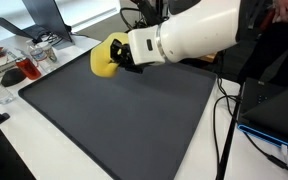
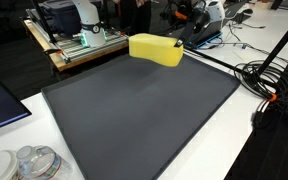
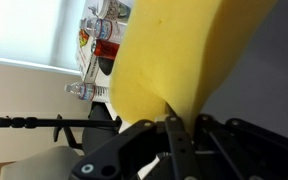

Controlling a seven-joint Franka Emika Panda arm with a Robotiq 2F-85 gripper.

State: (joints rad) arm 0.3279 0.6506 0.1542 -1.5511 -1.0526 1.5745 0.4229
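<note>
A yellow sponge (image 1: 106, 58) hangs in the air above the far side of the dark grey mat (image 1: 124, 120), with my gripper (image 1: 127, 56) shut on its edge. From the opposite side the gripper's black finger shows over the right end of the yellow sponge (image 2: 156, 48). The wrist view is filled by the yellow sponge (image 3: 174, 50), pinched and folded between my black fingers (image 3: 174, 135), with the gripper (image 3: 170, 118) at the fold.
A tray with plastic bottles and a glass of red liquid (image 1: 29, 68) stands beside the mat's far corner. Bottles (image 2: 29, 162) show at the near corner in an exterior view. Cables (image 2: 269, 80) and a wooden bench with equipment (image 2: 79, 40) border the mat.
</note>
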